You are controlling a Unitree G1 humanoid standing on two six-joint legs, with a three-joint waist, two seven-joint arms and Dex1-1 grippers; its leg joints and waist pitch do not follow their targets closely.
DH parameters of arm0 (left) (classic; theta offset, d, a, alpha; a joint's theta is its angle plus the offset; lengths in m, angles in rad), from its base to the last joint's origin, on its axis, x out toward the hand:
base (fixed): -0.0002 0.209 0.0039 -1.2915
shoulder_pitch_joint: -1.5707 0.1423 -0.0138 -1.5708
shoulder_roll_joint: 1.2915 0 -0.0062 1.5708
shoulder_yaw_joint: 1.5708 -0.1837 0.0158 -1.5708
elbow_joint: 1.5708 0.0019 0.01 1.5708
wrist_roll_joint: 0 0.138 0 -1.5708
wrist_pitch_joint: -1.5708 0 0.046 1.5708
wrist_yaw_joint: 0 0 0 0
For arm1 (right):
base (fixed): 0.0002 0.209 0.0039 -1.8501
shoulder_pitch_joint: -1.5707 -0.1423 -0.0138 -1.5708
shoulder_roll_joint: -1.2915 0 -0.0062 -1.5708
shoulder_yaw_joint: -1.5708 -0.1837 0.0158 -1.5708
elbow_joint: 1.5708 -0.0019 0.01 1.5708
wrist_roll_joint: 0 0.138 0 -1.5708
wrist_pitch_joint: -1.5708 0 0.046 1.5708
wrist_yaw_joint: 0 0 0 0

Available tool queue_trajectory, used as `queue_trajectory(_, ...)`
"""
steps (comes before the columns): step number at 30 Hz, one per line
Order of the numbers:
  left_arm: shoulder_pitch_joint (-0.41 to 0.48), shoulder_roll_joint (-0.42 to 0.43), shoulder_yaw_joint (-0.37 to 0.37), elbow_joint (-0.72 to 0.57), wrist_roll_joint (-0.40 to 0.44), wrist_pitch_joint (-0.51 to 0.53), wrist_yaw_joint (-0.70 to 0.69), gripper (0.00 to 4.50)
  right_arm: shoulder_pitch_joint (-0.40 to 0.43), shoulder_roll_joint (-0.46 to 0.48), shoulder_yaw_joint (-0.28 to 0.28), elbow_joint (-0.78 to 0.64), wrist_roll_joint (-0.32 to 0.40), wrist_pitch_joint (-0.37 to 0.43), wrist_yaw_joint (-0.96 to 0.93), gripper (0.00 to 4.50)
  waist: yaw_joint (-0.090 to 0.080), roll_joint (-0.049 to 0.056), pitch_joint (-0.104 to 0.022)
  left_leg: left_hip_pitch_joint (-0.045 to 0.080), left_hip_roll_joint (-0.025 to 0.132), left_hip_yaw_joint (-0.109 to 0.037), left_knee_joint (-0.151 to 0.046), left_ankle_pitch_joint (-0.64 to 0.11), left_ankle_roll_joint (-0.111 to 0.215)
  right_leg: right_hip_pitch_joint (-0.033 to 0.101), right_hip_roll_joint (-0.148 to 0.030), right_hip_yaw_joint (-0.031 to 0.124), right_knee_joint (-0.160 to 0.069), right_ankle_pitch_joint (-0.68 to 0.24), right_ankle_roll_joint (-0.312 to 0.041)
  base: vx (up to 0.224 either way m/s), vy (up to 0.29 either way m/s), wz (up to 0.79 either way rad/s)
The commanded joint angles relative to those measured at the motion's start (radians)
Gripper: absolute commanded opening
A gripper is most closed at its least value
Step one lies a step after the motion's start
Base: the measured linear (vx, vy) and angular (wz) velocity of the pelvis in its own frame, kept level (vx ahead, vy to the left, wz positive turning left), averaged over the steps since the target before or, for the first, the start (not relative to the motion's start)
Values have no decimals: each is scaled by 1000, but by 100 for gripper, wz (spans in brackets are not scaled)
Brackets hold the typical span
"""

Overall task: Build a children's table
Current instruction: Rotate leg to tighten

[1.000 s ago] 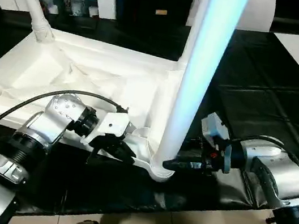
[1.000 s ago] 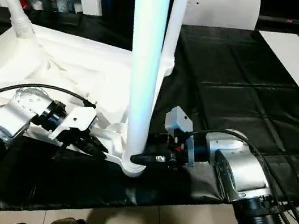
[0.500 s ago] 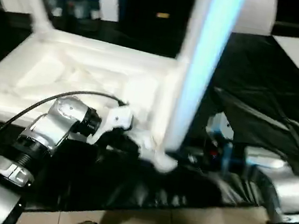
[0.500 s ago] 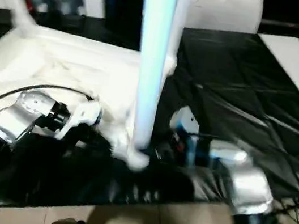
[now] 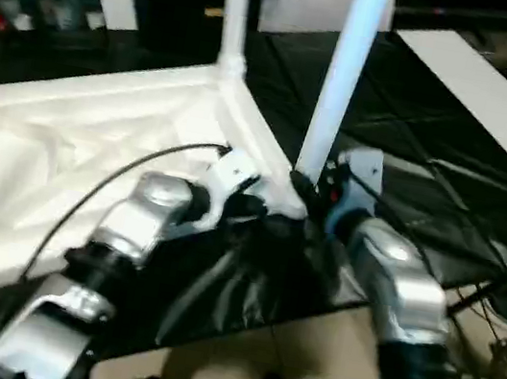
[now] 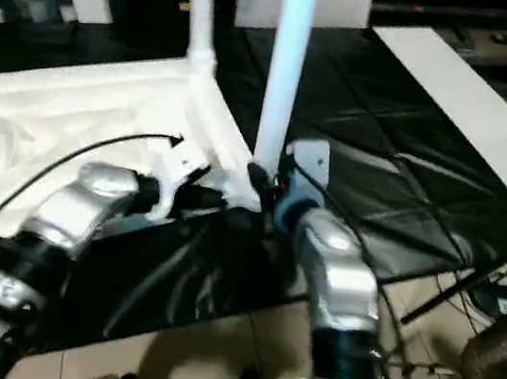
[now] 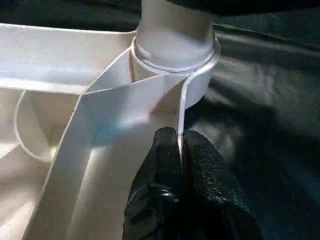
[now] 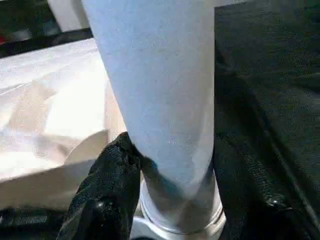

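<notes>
The tabletop [image 5: 96, 144] lies upside down on the black sheet [image 5: 419, 130], ribbed underside up, filling the left and middle of the scene. Two legs stand upright in its right-hand corners: the far leg [image 5: 233, 11] at the far corner, and the near leg [image 5: 347, 69] in the near right corner socket [image 7: 175, 65], just in front of both arms.

The left gripper [image 7: 181, 150] is pinched shut on the thin side wall of the tabletop, right beside that socket, one black finger on each face of the wall. The right gripper [image 8: 165, 165] is clasped around the near leg low down, just above the socket collar; one finger [image 8: 107, 170] presses on the tube's left side, the other is on its right side.

The plastic looks light, hollow and smooth (likely slippery under rubber pads). The tube seems stiff, but its taper means a grip could slide towards the thin end, so holding low near the collar, as now, seems wise. The rim wall is thin and may flex, so it steadies rather than carries. The whole table is bulky, not heavy; lifting by a seated leg risks pulling it from its socket.
</notes>
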Motion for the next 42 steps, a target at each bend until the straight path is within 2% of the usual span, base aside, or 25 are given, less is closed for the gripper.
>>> queue_trajectory(1, -13, -35, -19, -19, 1, 6, 45, 0, 1, 76, 86, 31, 26, 13, 22, 245, 6, -24, -37, 47, -63, -23, 73, -274, 39, -13, -102, -14, -238, -1076, 62, 175, -13, -29)
queue_trajectory(2, -10, -31, -21, -21, 3, 6, 41, 0, 2, 79, 85, 29, 22, 7, 17, 265, 13, 6, -42, -4, -32, -44, 30, -240, 48, 63, -128, -16, -208, -1008, 60, 175, -13, -29)
queue_trajectory(3, -9, -30, -22, -24, 4, 8, 41, 0, 2, 81, 83, 29, 19, 4, 11, 265, -6, 26, -44, -57, 15, -73, -39, -369, 30, 112, -71, -93, -169, -808, 99, 122, 74, -53)
queue_trajectory(4, -6, -21, -27, -28, 10, 9, 35, 0, 5, 78, 84, 26, 15, -9, 8, 267, 6, 66, -50, -66, 93, -119, -110, -634, 16, 142, -51, -42, 8, -359, 10, 0, 0, 0)
queue_trajectory(5, -4, -2, -36, -28, 12, 5, 24, 0, 8, 61, 87, 23, 7, -36, 10, 281, 12, 82, -44, -50, 103, -120, -141, -742, 8, 117, -40, -26, 29, -164, -53, 0, 0, 0)
queue_trajectory(6, -4, -2, -36, -28, 12, 5, 24, 0, 8, 61, 87, 23, 7, -36, 10, 281, 5, 38, -32, -8, 79, -98, -144, -820, 9, 72, -26, -4, -5, -155, -79, 0, 0, 0)
queue_trajectory(7, -1, 13, -40, -26, 9, -7, 5, 0, 14, 39, 89, 14, 6, -53, 29, 298, 15, 8, -24, 70, -15, -51, -50, -663, -10, -7, -27, -29, -164, -660, -5, 80, -49, 24)
queue_trajectory(8, -1, 13, -40, -26, 9, -7, 5, 0, 14, 39, 89, 14, 6, -53, 29, 308, 8, 3, -12, 113, -45, -43, 12, -557, -7, -48, -38, -67, -224, -851, 28, 80, -49, 24)
queue_trajectory(9, 2, 24, -44, -24, 8, -18, -14, 0, 20, 21, 85, 7, 3, -67, 43, 308, -17, 4, -26, 41, -43, -48, 22, -411, 31, 34, -51, -128, -228, -897, 115, 109, -8, -12)
queue_trajectory(10, 5, 38, -49, -24, 10, -24, -35, 0, 26, -3, 81, -4, 2, -85, 68, 313, -17, 64, -33, -19, 37, -87, -62, -536, 33, 127, -56, -126, -141, -628, 99, 158, 77, -42)
queue_trajectory(11, 7, 51, -53, -22, 13, -29, -52, 0, 33, -26, 76, -16, 3, -98, 91, 325, -3, 84, -46, -81, 78, -128, -104, -660, 29, 190, -56, -62, 47, -309, 30, 158, 77, -42)
queue_trajectory(12, 11, 71, -60, -20, 15, -46, -80, 0, 41, -56, 68, -34, 10, -112, 129, 325, 1, 84, -38, -16, 85, -130, -135, -735, 22, 102, -43, -14, 17, -3, -44, 118, 44, -14)
queue_trajectory(13, 13, 97, -66, -16, 16, -57, -115, 0, 55, -99, 61, -63, 30, -120, 195, 353, 13, 24, -33, 29, 9, -94, -82, -637, -11, 58, -49, -13, -109, -417, -22, 109, -36, 31)
queue_trajectory(14, 14, 105, -68, -15, 16, -62, -127, 0, 59, -113, 60, -73, 37, -120, 217, 353, 26, 13, -30, 59, -29, -62, -43, -494, -2, 17, -52, -9, -160, -655, 1, 109, -36, 31)
queue_trajectory(15, 14, 119, -76, -11, 16, -81, -147, 0, 65, -133, 58, -83, 43, -127, 244, 356, 22, -2, -27, 58, -51, -49, -3, -313, 36, 14, -66, -16, -188, -905, 28, 126, -36, 24)
queue_trajectory(16, 14, 122, -77, -10, 15, -83, -152, 0, 67, -139, 58, -86, 45, -129, 252, 361, 27, 3, -39, 23, -41, -56, -22, -252, 52, 54, -75, -7, -170, -889, 31, 127, -22, -12)
queue_trajectory(17, 14, 143, -87, -3, 12, -103, -183, 0, 79, -182, 61, -105, 60, -137, 311, 384, 37, 13, -64, -32, -8, -76, -61, -118, 66, 98, -68, 11, -113, -650, -11, 127, -22, -12)
queue_trajectory(18, 14, 159, -93, 3, 9, -128, -211, 0, 87, -213, 62, -117, 71, -143, 352, 384, 43, 23, -80, -16, 11, -72, -56, -9, 85, 77, -54, 19, -85, -346, -98, 131, -30, -3)
queue_trajectory(19, 12, 188, -105, 15, 10, -163, -257, 0, 99, -265, 62, -140, 100, -139, 428, 398, 40, 23, -80, -18, 17, -63, -55, -11, 117, 68, -38, 20, -69, -179, -184, 58, -45, 18)
queue_trajectory(21, 9, 207, -115, 26, 10, -204, -299, 0, 105, -297, 63, -148, 112, -144, 473, 403, 37, 17, -84, -22, 17, -54, -51, -57, 139, 69, -36, 30, -63, -147, -265, 56, -41, 14)
queue_trajectory(23, 4, 235, -130, 42, 7, -267, -362, 0, 112, -348, 67, -155, 130, -151, 548, 426, 42, 13, -94, -34, 12, -52, -44, 7, 171, 81, -33, 31, -48, -52, -296, 60, -28, 1)
queue_trajectory(26, -1, 271, -152, 50, 6, -310, -445, 0, 113, -405, 72, -158, 152, -141, 631, 445, 45, 10, -104, -39, 11, -51, -33, 72, 204, 83, -33, 31, -33, 26, -317, 0, 0, 0)
queue_trajectory(29, -7, 325, -196, 66, -15, -427, -614, 0, 99, -492, 104, -150, 174, -151, 779, 448, 46, 8, -102, -41, 13, -49, -32, 43, 214, 80, -33, 28, -37, -22, -319, 0, 0, 0)
queue_trajectory(34, -11, 348, -222, 59, -46, -466, -744, 0, 84, -546, 151, -151, 220, -151, 936, 448, 65, 9, -94, -30, 24, -43, -40, -94, 137, 72, -35, 27, -60, -246, -270, 0, 0, 0)
queue_trajectory(42, -21, 348, -249, 58, -47, -501, -816, 0, 65, -569, 241, -149, 246, -123, 1093, 382, 86, 10, -104, -28, 39, -24, -40, -108, 93, 65, -35, 32, -46, -201, -270, 0, 0, 0)
